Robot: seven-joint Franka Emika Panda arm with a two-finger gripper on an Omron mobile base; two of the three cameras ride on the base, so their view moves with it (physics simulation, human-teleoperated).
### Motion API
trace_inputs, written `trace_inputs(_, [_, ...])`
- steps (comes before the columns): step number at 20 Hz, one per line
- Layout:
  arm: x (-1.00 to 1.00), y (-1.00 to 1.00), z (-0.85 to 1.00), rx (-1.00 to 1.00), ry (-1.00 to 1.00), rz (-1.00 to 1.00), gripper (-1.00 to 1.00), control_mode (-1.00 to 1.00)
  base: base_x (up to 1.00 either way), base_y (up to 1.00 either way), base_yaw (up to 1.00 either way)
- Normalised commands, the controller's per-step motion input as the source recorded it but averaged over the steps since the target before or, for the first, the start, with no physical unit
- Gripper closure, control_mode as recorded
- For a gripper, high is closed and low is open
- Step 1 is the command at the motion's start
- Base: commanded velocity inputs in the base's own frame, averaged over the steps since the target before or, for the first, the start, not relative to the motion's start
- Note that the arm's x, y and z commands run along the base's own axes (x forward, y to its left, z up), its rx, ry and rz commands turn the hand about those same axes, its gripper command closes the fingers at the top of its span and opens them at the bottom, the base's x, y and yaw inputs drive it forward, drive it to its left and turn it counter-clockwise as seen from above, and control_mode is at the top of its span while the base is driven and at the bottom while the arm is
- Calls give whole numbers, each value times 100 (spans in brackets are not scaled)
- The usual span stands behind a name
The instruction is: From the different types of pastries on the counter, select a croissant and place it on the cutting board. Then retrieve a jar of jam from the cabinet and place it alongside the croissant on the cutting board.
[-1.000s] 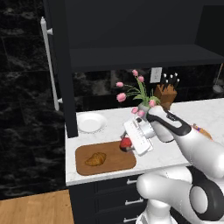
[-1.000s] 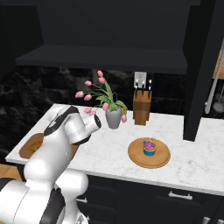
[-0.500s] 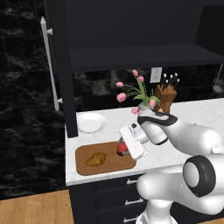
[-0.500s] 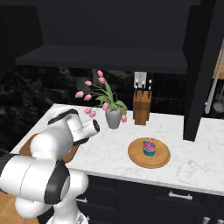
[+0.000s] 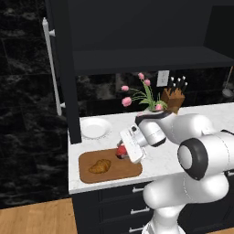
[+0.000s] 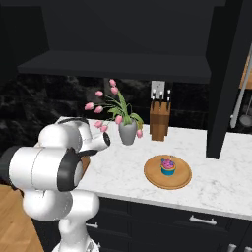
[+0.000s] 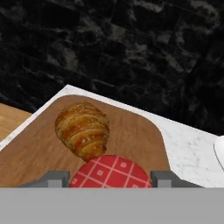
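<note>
My gripper (image 5: 122, 151) is shut on the jar of jam (image 5: 120, 150), a small red jar, low over the back right part of the cutting board (image 5: 109, 172). Whether the jar touches the board I cannot tell. The golden croissant (image 5: 99, 166) lies on the board's left half. In the hand view the jar's red checked lid (image 7: 110, 172) sits between my fingertips (image 7: 55, 178), with the croissant (image 7: 83, 129) just beyond it on the cutting board (image 7: 138, 135). The pink-frosted cupcake (image 6: 168, 166) stands on a round wooden plate (image 6: 183, 178). The dark cabinet (image 5: 137, 36) hangs above the counter (image 5: 153, 163).
A white plate (image 5: 95, 128) lies behind the board by the cabinet door with its white bar handle (image 5: 51, 68). A vase of pink tulips (image 6: 127, 132) and a knife block (image 6: 160, 120) stand at the back of the counter (image 6: 216, 182). My own arm covers most of the board in the right base view.
My arm has swung left and down with the jar, from beside the board's right edge to low over the board. The croissant has not moved.
</note>
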Motion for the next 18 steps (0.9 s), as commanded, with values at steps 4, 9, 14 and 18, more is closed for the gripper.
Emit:
trace_inputs(4, [11,8,-4,0,-1,0,-100,-100,0,0,0])
trace_inputs(9, [-3,1,-4,0,-1,0,-100,-100,0,0,0])
trace_inputs(14, [-5,1,16,3,-3,0,-100,-100,0,0,0])
trace_inputs(18, [-6,-6,56,9,-5,-3,-100,-100,0,0,0])
